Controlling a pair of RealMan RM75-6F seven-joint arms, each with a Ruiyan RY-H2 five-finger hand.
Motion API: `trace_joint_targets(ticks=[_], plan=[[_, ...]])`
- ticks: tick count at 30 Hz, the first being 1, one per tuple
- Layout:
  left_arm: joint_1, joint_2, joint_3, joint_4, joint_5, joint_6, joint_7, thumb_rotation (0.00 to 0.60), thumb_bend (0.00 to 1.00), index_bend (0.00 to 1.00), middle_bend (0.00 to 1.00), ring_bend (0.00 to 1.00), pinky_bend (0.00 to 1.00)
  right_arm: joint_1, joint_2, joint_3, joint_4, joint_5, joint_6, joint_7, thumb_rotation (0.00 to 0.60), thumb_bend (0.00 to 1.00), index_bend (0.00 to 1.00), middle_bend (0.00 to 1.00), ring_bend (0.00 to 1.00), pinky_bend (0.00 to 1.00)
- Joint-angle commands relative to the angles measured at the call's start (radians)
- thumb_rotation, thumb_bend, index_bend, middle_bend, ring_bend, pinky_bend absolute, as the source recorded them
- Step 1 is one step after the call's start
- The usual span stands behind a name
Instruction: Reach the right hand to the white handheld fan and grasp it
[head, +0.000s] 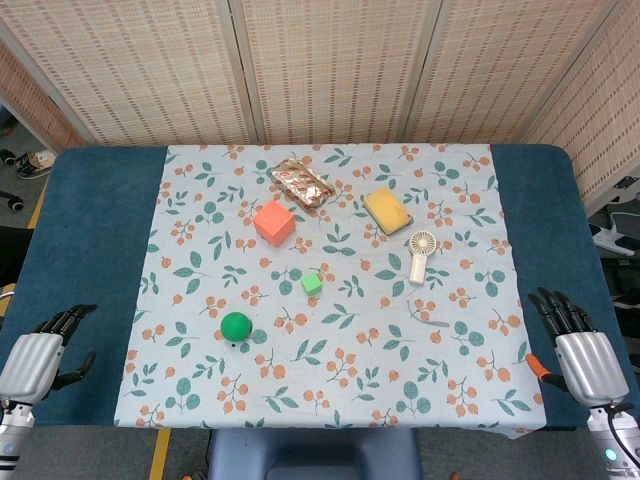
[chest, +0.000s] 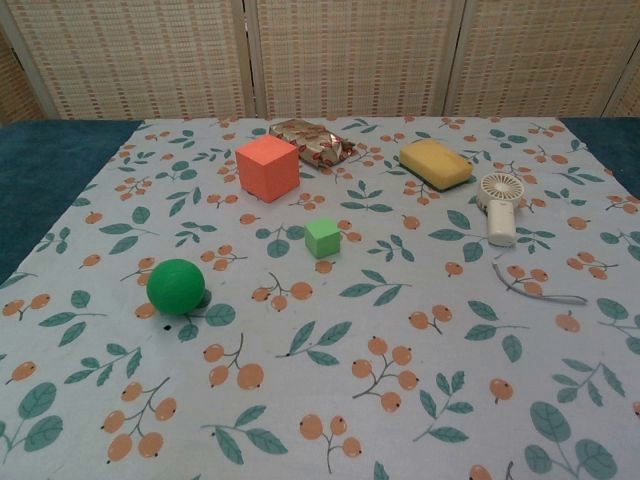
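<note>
Down at the near right edge, the right hand (head: 578, 338) rests released, holding nothing. Far from it lies the white handheld fan (head: 421, 255) on the counter (head: 90, 230), just beside a yellow sponge (head: 387, 210). Over left, the left hand (head: 40, 352) holds nothing too.

Bare cloth lies between right hand (head: 578, 345) and white fan (head: 421, 256).
</note>
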Motion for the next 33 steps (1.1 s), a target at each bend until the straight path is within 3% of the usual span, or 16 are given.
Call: trace_joint_targets(ticks=[1, 6, 9, 12, 13, 16, 18, 20, 25, 33], plan=[[-0.001, 0.003, 0.002, -0.006, -0.001, 0.001, 0.019, 0.600, 0.37, 0.16, 0.17, 0.21, 0.35, 0.002, 0.001, -0.001, 0.000, 0.004, -0.007, -0.003, 0.600, 0.16, 0.00, 0.01, 0.00, 0.18], [0.000, 0.011, 0.008, -0.013, 0.004, 0.000, 0.004, 0.600, 0.37, 0.17, 0.17, 0.21, 0.35, 0.008, 0.004, -0.003, -0.004, 0.026, -0.038, -0.028, 0.600, 0.16, 0.00, 0.01, 0.00, 0.18], [0.001, 0.010, 0.005, -0.014, 0.006, 0.009, 0.005, 0.600, 0.37, 0.17, 0.17, 0.21, 0.35, 0.012, 0.003, -0.002, -0.010, 0.034, -0.047, -0.046, 0.600, 0.22, 0.02, 0.02, 0.00, 0.18], [-0.003, 0.008, 0.004, -0.006, 0.011, 0.009, -0.006, 0.600, 0.37, 0.17, 0.17, 0.21, 0.36, 0.017, -0.024, 0.006, 0.021, -0.008, -0.012, -0.056, 0.600, 0.30, 0.12, 0.24, 0.10, 0.22], [-0.005, 0.009, 0.003, -0.004, 0.011, 0.005, -0.012, 0.600, 0.37, 0.17, 0.17, 0.21, 0.36, 0.017, -0.039, 0.011, 0.040, -0.023, 0.006, -0.054, 0.600, 0.34, 0.16, 0.40, 0.24, 0.31], [-0.004, 0.017, 0.005, -0.003, 0.002, -0.003, -0.033, 0.600, 0.37, 0.17, 0.18, 0.21, 0.37, 0.023, -0.087, 0.018, 0.090, -0.048, 0.030, -0.040, 0.600, 0.49, 0.22, 0.68, 0.54, 0.56], [0.001, 0.026, 0.008, -0.011, -0.001, 0.000, -0.035, 0.600, 0.37, 0.17, 0.18, 0.21, 0.37, 0.039, -0.087, 0.018, 0.085, -0.037, -0.007, -0.064, 0.600, 0.62, 0.23, 0.76, 0.62, 0.63], [0.008, 0.035, 0.010, -0.024, 0.007, 0.016, -0.045, 0.600, 0.37, 0.18, 0.18, 0.21, 0.38, 0.065, -0.059, 0.017, 0.035, 0.000, -0.084, -0.123, 0.600, 0.68, 0.22, 0.79, 0.63, 0.64], [0.018, 0.036, 0.007, -0.023, 0.028, 0.053, -0.058, 0.600, 0.37, 0.18, 0.19, 0.21, 0.38, 0.153, 0.005, 0.060, -0.131, 0.173, -0.272, -0.339, 0.600, 0.71, 0.12, 0.79, 0.63, 0.64], [0.009, 0.039, 0.009, -0.025, 0.005, 0.016, -0.055, 0.600, 0.37, 0.18, 0.19, 0.21, 0.38, 0.302, -0.033, 0.130, -0.225, 0.491, -0.435, -0.595, 0.600, 0.73, 0.00, 0.79, 0.63, 0.64]])
